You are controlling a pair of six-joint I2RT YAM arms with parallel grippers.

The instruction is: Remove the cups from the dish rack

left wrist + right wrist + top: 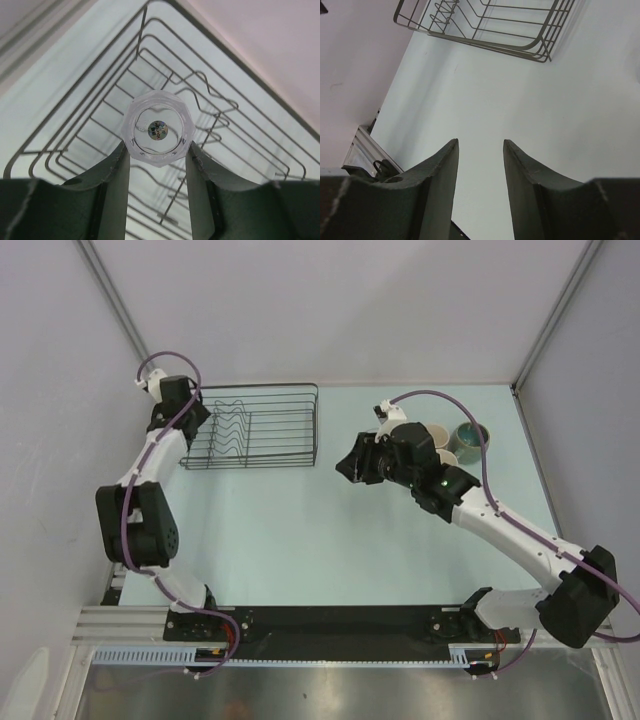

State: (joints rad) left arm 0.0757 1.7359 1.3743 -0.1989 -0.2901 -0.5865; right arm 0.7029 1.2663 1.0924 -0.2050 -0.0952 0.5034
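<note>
On the far left, the left end effector (157, 145) is clamped on the clear glass tumbler (159, 131). One finger presses on each side of it. The wrist view looks straight at the round end of the glass, so its long way points away from the fingers and toward the dish rack (260, 387). The glass is at the left end of the rack, with the wires under it and around it. I cannot tell if it is touching them. No other cup shows in the rack.

I think the glass must come up first, because the wavy wires and the rack's wall stand between it and the bare worktop (300, 540).

Further right, the right end effector (480, 145) hangs over the worktop, well apart from the rack. Its fingers are apart with nothing between them.

Far right, a green-teal cup (470, 434) and a pale cup (447, 457) stand just beside the right arm.
</note>
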